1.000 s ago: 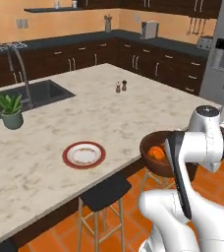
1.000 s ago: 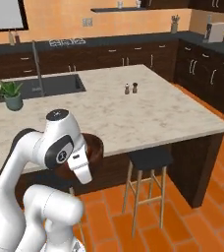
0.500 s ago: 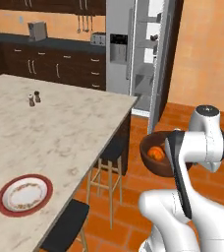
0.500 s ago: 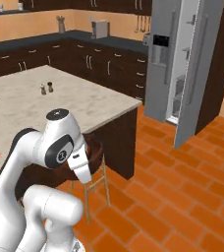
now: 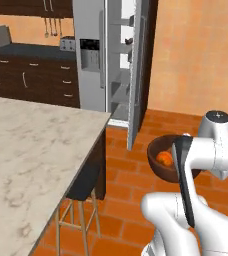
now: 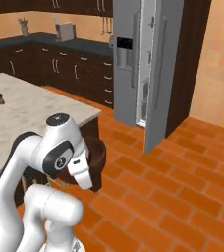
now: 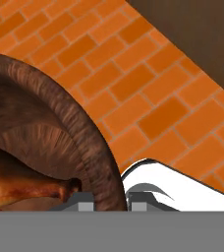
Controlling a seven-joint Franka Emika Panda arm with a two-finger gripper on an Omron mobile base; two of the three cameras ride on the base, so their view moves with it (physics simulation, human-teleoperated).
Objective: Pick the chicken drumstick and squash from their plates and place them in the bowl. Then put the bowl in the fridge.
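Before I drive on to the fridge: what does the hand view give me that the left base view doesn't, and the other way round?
Hand view: the chicken drumstick lying inside the bowl, its bone end toward the rim, and the tool shut on that rim, one tip inside and one outside.

Left base view: the squash in the bowl, the fridge ahead with its door open and shelves visible, plus the island counter and a stool on the left.

Both: the dark reddish-brown bowl carried over the orange brick floor.
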